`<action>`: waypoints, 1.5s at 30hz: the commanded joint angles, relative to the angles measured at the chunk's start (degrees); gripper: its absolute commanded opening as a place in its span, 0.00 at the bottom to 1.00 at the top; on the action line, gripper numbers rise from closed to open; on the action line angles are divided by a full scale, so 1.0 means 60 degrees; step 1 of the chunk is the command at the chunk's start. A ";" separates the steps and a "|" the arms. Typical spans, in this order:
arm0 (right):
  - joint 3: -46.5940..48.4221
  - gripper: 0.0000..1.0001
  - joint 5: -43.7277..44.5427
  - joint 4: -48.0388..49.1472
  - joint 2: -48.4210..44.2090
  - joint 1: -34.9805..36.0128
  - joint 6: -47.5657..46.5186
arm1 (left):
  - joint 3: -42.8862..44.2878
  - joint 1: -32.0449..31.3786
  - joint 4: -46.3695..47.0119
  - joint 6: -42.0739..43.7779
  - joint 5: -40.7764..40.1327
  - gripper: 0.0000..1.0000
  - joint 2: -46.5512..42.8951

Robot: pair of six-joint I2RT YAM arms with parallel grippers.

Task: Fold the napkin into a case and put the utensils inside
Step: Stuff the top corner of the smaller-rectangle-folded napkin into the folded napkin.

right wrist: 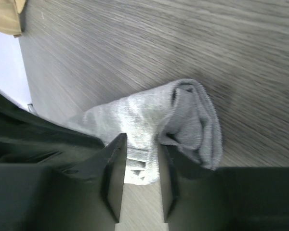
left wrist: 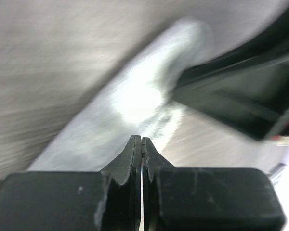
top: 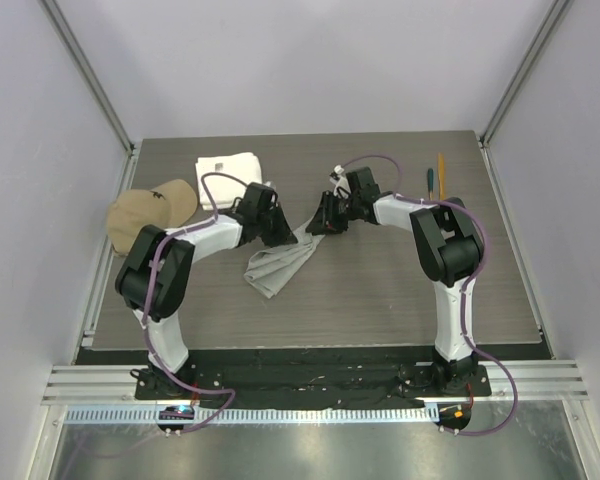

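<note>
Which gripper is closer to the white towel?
Left. The left gripper sits just to the near right of the white towel; the right gripper is farther off to the right.

The napkin [top: 278, 264] lay at the middle of the surface [top: 400, 290]; the towel [top: 227, 168] and cap [top: 150, 213] lay behind it leftward, the utensils [top: 440, 175] rightward.

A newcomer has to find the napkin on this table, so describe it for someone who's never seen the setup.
Start at the dark wood-grain table and look to its middle. The napkin lies there as a long diagonal bunch. It is thin, grey and rumpled, unlike the thick white towel at the back left and the tan cap beside it.
</note>
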 commanded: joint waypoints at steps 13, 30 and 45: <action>-0.0867 0.23 0.2030 -0.1199 0.0614 -0.0041 -0.0688 | -0.1108 -0.0968 -0.0266 -0.0172 -0.0438 0.08 -0.0812; -0.0809 0.32 0.1591 -0.1404 0.0088 0.0018 -0.0777 | -0.1294 -0.0968 -0.3799 0.2246 -0.1931 0.51 -0.2953; -0.1000 0.54 0.1957 -0.1917 -0.0983 0.0032 -0.0865 | -0.2686 -0.1597 -0.2306 0.1221 -0.2224 0.13 -0.3860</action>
